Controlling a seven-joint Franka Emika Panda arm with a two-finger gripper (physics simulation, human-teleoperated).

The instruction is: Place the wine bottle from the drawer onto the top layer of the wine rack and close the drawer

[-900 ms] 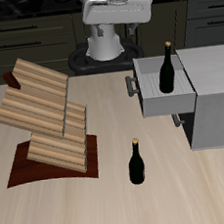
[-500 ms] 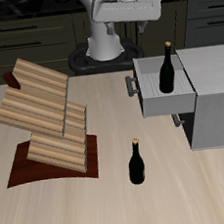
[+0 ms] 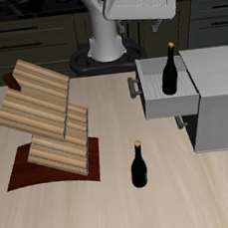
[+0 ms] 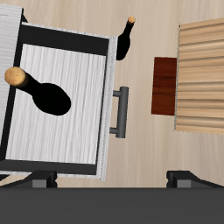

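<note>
— Two slim, near-black glass bottles with tan-gold caps are showing, so which one are we going for?

— We are taking the wine bottle (image 3: 169, 70) that is standing upright inside the open light grey metal drawer (image 3: 153, 103), not the look-alike second bottle (image 3: 139, 166) out on the light wooden table (image 3: 117, 206) near the front edge.

— Where are we sitting relative to it?

— Our gripper (image 3: 142, 5) is hanging high above the drawer, a little toward the back of the table from the bottle. In the wrist view we are looking down on the bottle's cap (image 4: 15, 76), so its long axis is pointing up at us and the approach is downward.

— How are the fingers (image 4: 181, 178) standing?

— We are seeing them well apart, wide enough to pass the neck, and holding nothing.

— Anything in the way?

— We are judging the drawer's walls as the main constraint. The large stepped wine rack of light wooden slats (image 3: 44, 119) is well apart across the table, its top layer (image 3: 31, 91) bare, and the dark grey bar handle (image 4: 121, 111) is facing it.
</note>
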